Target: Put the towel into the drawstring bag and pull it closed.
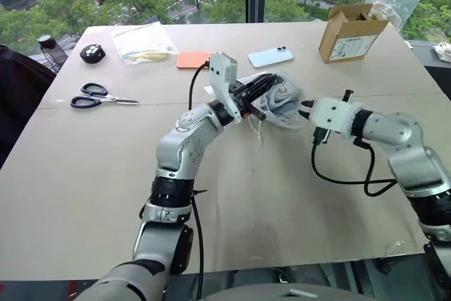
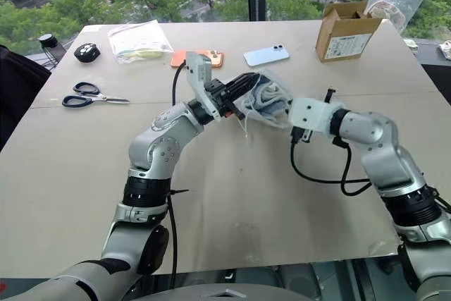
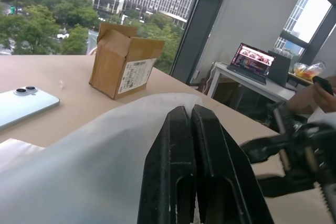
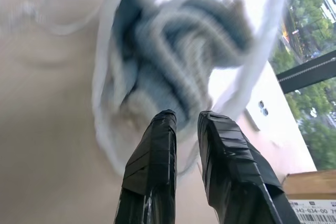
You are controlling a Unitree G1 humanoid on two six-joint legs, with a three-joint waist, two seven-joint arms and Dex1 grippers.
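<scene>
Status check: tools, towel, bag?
Left tool shut on the drawstring bag, holding it off the table. Towel inside the bag's mouth. Right tool at the mouth, narrow gap, gripping nothing visible. Drawstrings not pulled.

The towel (image 4: 173,72) is blurred and partly hidden inside the drawstring bag (image 4: 252,72).

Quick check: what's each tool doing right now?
Left tool: shut on the thin translucent white drawstring bag.
Right tool: fingers slightly apart at the bag's mouth, by the light-blue fluffy towel; holding nothing visible.
</scene>
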